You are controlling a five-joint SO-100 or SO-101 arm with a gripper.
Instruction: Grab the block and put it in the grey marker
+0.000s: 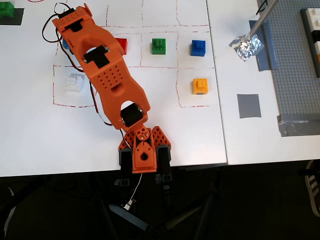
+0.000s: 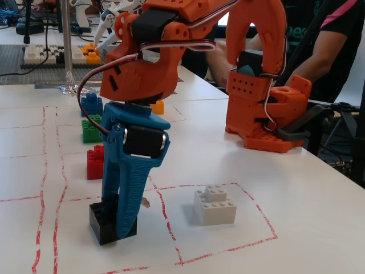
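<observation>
In the fixed view the black block (image 2: pixel 100 221) rests on the white table inside a red-lined square. My blue gripper (image 2: pixel 117 218) has come down over it, with one finger behind the block and one finger (image 2: pixel 128 214) in front; the gap looks as wide as before, so it is open. From overhead, the orange arm (image 1: pixel 107 75) hides both the block and most of the gripper. The grey marker (image 1: pixel 248 105) lies flat on the right-hand table, far from the gripper.
The white brick (image 2: pixel 215 204) sits to the block's right. Red (image 1: pixel 121 45), green (image 1: pixel 159 46), blue (image 1: pixel 198 47) and orange (image 1: pixel 200 85) bricks sit in the grid. Foil (image 1: pixel 246 46) and a studded baseplate (image 1: pixel 295 65) lie right. The arm's base (image 1: pixel 144 155) stands at the near table edge.
</observation>
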